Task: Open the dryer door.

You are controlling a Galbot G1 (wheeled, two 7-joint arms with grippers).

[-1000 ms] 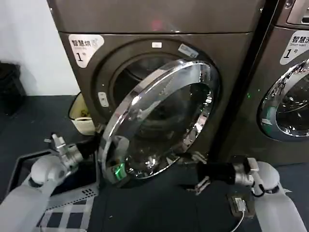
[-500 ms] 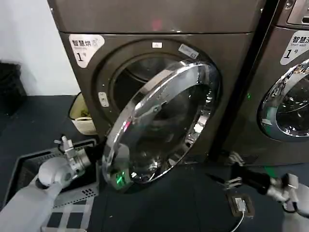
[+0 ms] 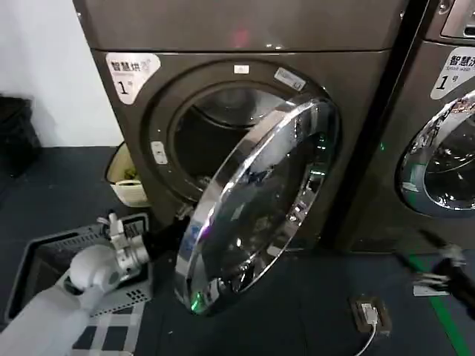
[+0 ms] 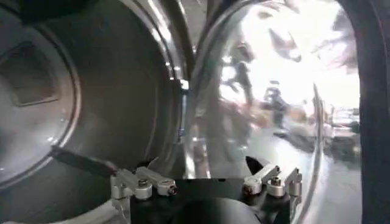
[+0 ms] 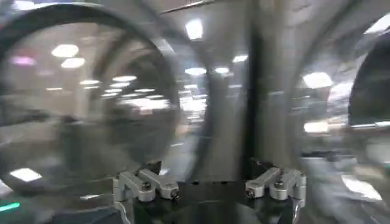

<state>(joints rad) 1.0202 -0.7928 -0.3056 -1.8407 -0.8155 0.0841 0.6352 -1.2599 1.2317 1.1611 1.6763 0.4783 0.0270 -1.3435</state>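
A: Logged from the left. Left gripper (image 3: 169,231) found low, tucked just behind the free edge of the dryer door (image 3: 260,200), on the drum side. Fingers (image 4: 79,161) spread wide, pinching nothing.

B: Confirmed in the left wrist view. Chrome rim seen running up between the spread fingers, drum opening (image 3: 215,133) to one side, glass bowl to the other. Contact with the rim not settled either way.

A: Door itself noted partly swung out, hinged at the right of the opening, free edge down and to the left, near the floor (image 3: 297,319). Long line of the disc read as upper right to lower left.

B: Judged then that door lay directly right of the left gripper, so any further swing would call for a push outward and rightward from behind the edge. Left arm clearly the nearer.

A: Agreed. Further right, neighbouring machine's door (image 3: 438,163) marked shut and cut off by the frame edge. Not the target.

B: Right gripper (image 3: 438,259) placed low at far right, over the floor, well apart from the dryer door. Smeared; grip state could not be told.

A: Hidden or doubtful: hinge lost behind the rim, grey inner face unseen from the head, left fingertips masked by the door edge there. Right wrist view too streaked to place anything.
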